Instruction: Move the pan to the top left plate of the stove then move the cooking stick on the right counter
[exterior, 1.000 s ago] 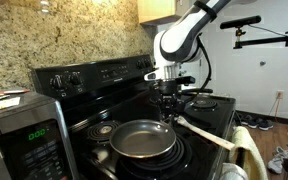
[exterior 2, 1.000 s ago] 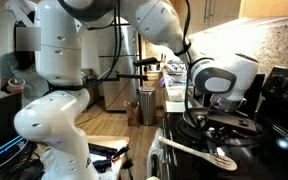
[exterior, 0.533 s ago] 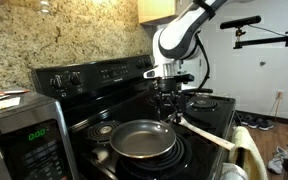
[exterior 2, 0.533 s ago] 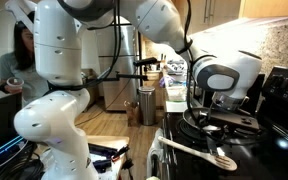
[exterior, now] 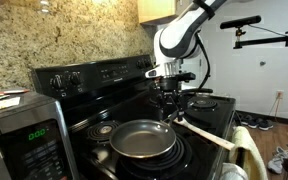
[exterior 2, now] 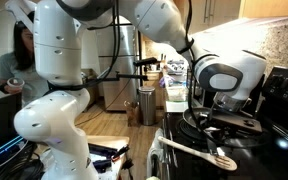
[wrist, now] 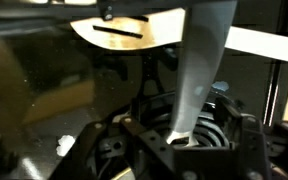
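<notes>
The robot arm (exterior 2: 62,60) is made of glossy white rounded shells. The lower links are fat and bulbous and the outer ones slimmer, with narrow dark seams where one shell meets the next. In both exterior views the last white link (exterior: 176,40) carries a pale round face ringed in dark grey. A thin black cable (exterior: 206,62) loops beside it. Below sits a pale silver-grey collar, then the black, boxy gripper (exterior: 170,98). In the wrist view its fingers (wrist: 249,135) appear as dark, blocky metal linkages with hard edges.
</notes>
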Action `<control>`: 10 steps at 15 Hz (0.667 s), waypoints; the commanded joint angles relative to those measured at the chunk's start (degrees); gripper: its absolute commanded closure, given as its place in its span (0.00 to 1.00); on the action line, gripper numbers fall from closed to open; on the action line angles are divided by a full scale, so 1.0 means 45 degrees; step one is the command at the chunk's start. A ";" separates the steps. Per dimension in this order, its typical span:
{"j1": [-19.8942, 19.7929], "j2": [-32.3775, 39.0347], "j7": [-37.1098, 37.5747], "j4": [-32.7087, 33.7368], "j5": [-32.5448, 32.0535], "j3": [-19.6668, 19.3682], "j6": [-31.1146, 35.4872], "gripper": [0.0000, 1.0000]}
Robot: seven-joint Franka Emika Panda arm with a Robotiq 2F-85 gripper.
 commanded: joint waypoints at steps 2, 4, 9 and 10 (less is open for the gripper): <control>-0.0135 -0.0084 0.0029 0.0155 -0.0220 0.0049 -0.0381 0.61; -0.0129 -0.0093 0.0037 0.0141 -0.0213 0.0050 -0.0378 0.74; -0.0131 -0.0137 0.0030 0.0080 -0.0168 0.0057 -0.0376 0.94; -0.0134 -0.0126 0.0017 0.0085 -0.0131 0.0065 -0.0353 0.94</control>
